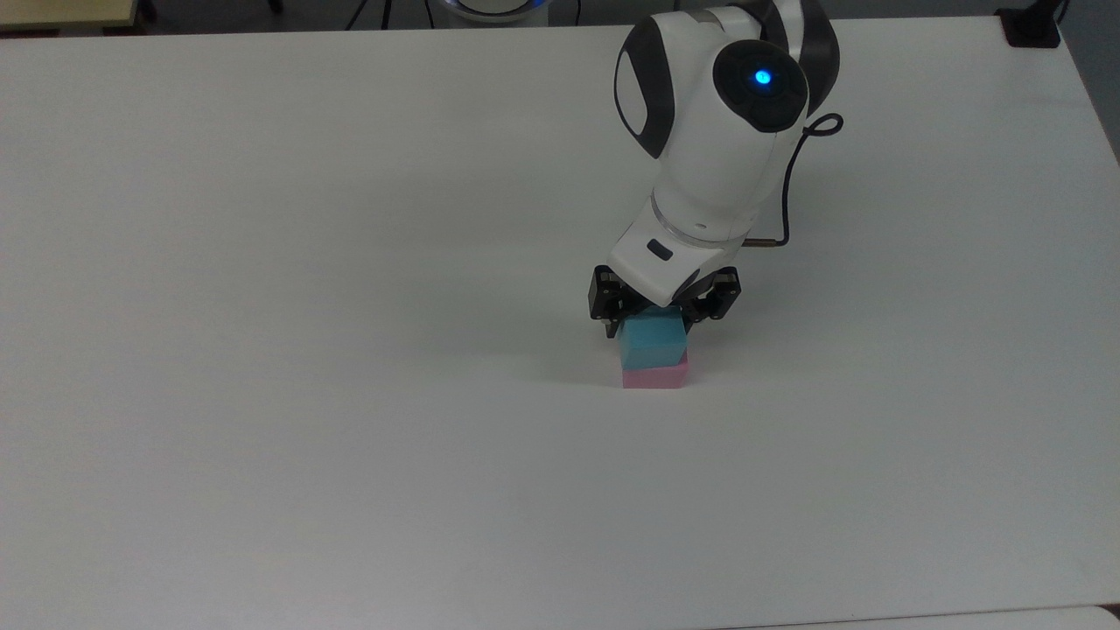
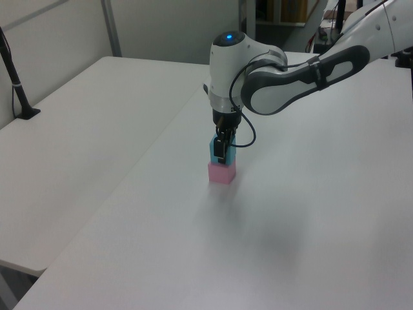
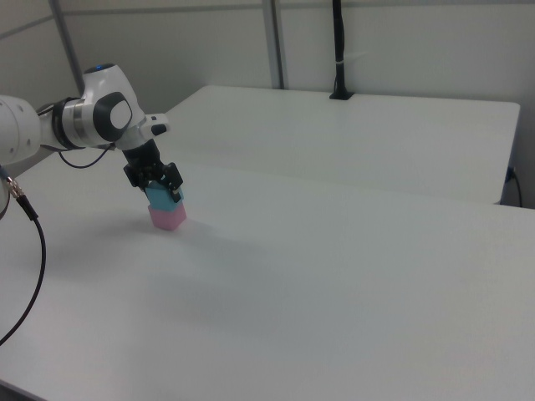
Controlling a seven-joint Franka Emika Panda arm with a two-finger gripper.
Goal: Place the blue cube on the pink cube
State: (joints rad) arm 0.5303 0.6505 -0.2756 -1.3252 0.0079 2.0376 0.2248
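The blue cube (image 1: 649,343) sits squarely on top of the pink cube (image 1: 654,377), which rests on the white table (image 1: 350,437) right of centre in the top view. My gripper (image 1: 652,329) points down over the stack, its black fingers at two opposite sides of the blue cube, opening to release it. In the left view the blue cube (image 2: 213,154) is partly hidden behind a finger, above the pink cube (image 2: 221,172). The right view shows the gripper (image 3: 160,190) letting go of the blue cube (image 3: 159,200) on the pink cube (image 3: 168,217) at the right view's left.
A black cable (image 1: 786,175) loops off the wrist. A second white table adjoins this one, with a black post (image 2: 16,84) clamped at its far edge. A seam (image 2: 155,145) runs between the two tables.
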